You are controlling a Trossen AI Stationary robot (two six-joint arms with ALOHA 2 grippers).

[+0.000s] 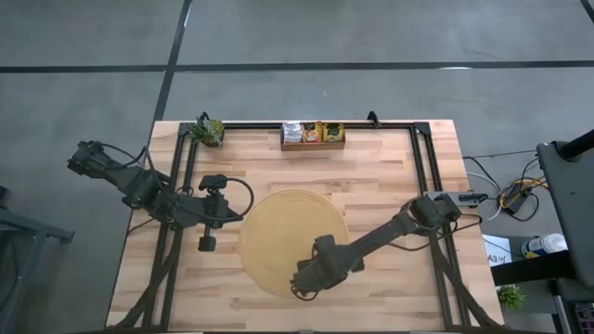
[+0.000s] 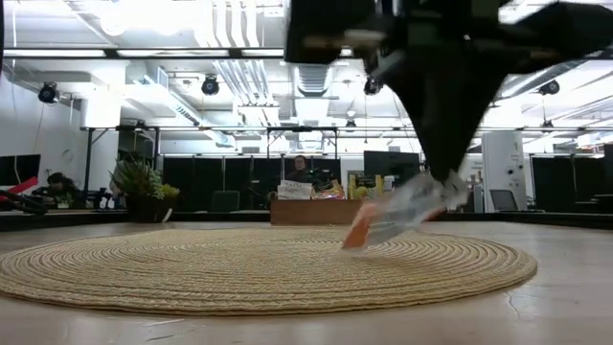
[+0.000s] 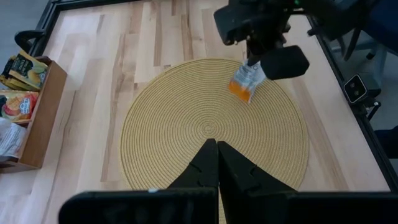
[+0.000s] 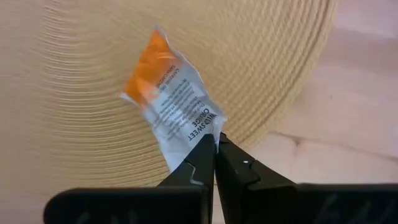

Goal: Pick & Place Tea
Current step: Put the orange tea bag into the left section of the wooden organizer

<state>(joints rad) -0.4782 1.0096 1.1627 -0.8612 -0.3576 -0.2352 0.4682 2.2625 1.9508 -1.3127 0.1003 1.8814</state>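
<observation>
Right gripper [image 4: 214, 144] was clamped shut on one corner of a white tea-bag sachet w/ orange end [image 4: 169, 93], over near edge of the large round tan woven mat [image 1: 292, 243]. Sachet hung tilted, orange end lowest and at or just above the weave; contact couldn't be told. Print on white part read "WILD SWEET ORANGE"; smaller lines above it illegible. Same sachet [image 3: 245, 82] seen in left wrist view under the right arm's dark fingers, and in low view [image 2: 388, 218] sloping down to the mat.

Left gripper [image 3: 217, 151] was closed, nothing held, waiting beside mat's left edge.

Small brown wooden compartment tray [image 1: 313, 135] sat at far table edge, w/ more sachets [image 3: 18, 106] in it: white, orange, dark green w/ yellow. Writing on those unreadable.

Small potted green plant [image 1: 209, 130] stood at far left corner.
</observation>
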